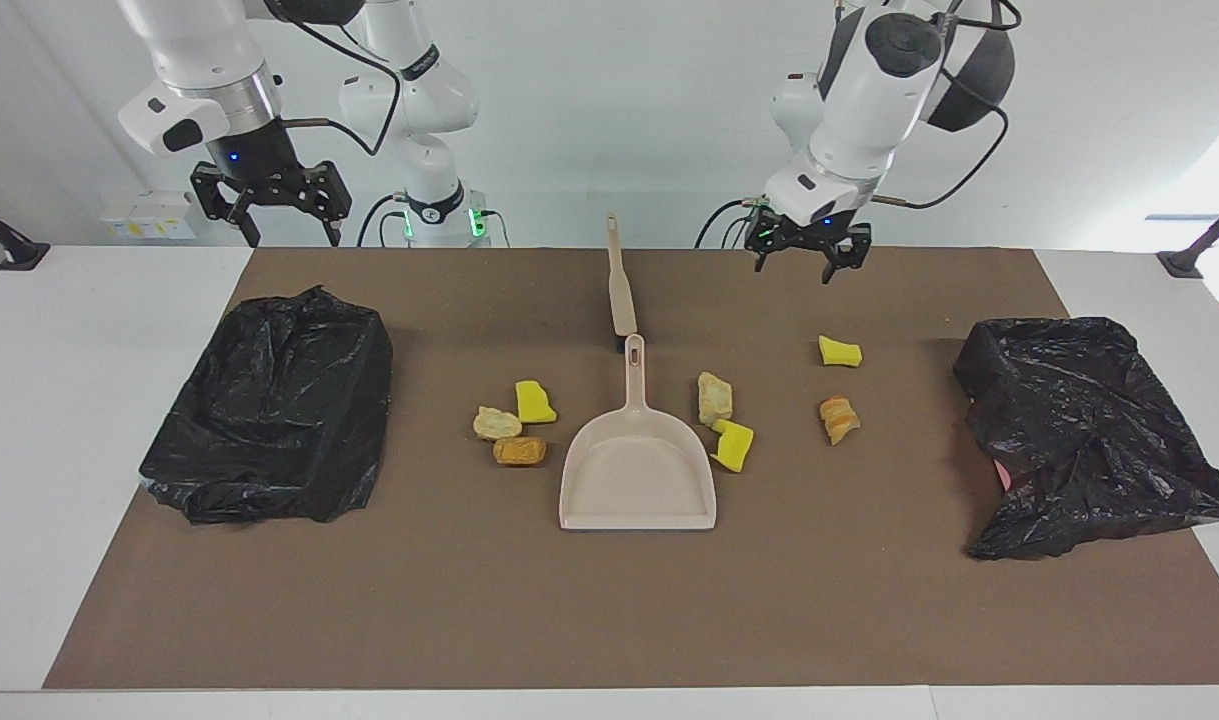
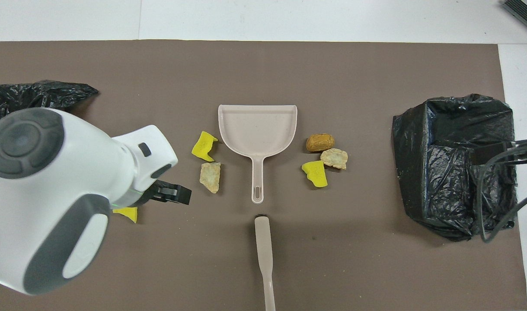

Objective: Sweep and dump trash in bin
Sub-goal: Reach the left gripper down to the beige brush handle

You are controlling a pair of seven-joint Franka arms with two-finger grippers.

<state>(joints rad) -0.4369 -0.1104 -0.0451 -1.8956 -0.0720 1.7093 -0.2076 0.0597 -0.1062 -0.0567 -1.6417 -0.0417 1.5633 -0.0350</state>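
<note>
Facing view, contents catalogued against the dustpan [image 1: 637,480], which lies flat at mid-mat on the brown mat [image 1: 609,600], handle pointing toward the robots.

- Brush [image 1: 619,280]: beige, on the mat, nearer to the robots than the dustpan, in line with its handle, its tip just short of the handle's end.
- Trash, right arm's side of the dustpan: a yellow sponge chunk [image 1: 534,402], a pale lump [image 1: 496,423] and an orange-brown lump [image 1: 519,451], clustered close together just beside the pan.
- Trash, left arm's side of the dustpan: a tan lump [image 1: 714,397] and a yellow sponge piece [image 1: 733,445] just beside the pan; farther toward the left arm's end, a small yellow chunk [image 1: 839,351] and a striped orange lump [image 1: 838,419].
- Black-bagged bin [image 1: 274,405]: well apart from the dustpan, at the right arm's end.
- Second black bag [image 1: 1089,430]: well apart from the dustpan, at the left arm's end.
- Left gripper [image 1: 807,262]: in the air over bare mat between the brush and the small yellow chunk, fingers spread, holding nothing.
- Right gripper [image 1: 269,215]: raised above the table edge by the black-bagged bin, waiting, fingers spread wide, holding nothing.
</note>
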